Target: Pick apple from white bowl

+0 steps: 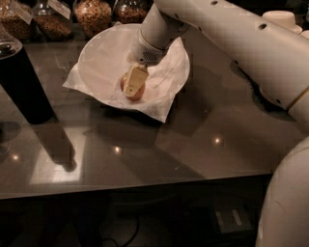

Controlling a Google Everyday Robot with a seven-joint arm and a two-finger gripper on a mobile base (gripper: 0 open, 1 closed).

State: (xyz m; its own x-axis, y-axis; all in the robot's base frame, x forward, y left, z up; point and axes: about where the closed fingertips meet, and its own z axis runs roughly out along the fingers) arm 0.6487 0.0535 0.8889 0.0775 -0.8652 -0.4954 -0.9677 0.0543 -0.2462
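The apple point(139, 93), small with a red-orange blush, lies in the near part of the white bowl point(99, 53). The bowl is wide and shallow and lined with crinkled white paper that sticks out past its rim. My gripper point(132, 89) reaches down from the upper right into the bowl. It is right at the apple, and its cream-coloured tip covers the apple's middle. My white arm crosses the right half of the view and hides the bowl's far right rim.
A tall dark cylinder point(21, 82) stands on the glossy dark table point(159, 154) to the left of the bowl. Jars of snacks point(91, 14) line the back edge. Cream paper bowls point(282, 18) are stacked at the back right. The table's front edge runs near the bottom.
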